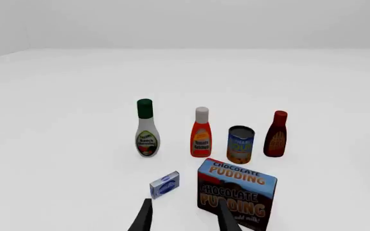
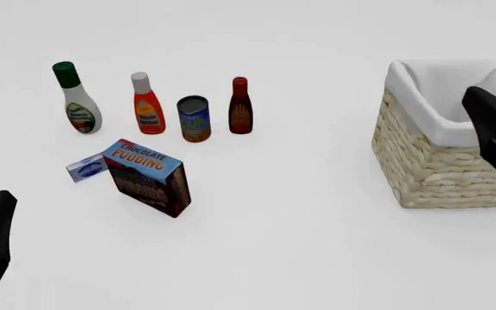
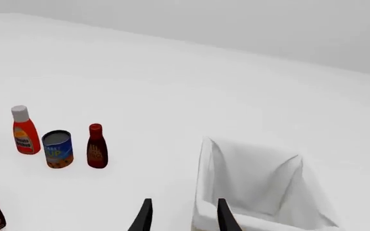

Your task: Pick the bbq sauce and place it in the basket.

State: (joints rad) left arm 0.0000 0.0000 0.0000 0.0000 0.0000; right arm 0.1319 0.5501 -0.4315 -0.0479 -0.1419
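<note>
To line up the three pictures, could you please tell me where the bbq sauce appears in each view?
Front view: bbq sauce at the right end of the bottle row, upper left of centre.
Left wrist view: right of centre, beside the blue can.
Right wrist view: left of centre.
Shared landmark: the blue can stands immediately left of it in all three views.

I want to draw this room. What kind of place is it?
Probably a simulated test table: a bare white tabletop, black robot grippers, and groceries beside a woven straw-coloured basket.
</note>
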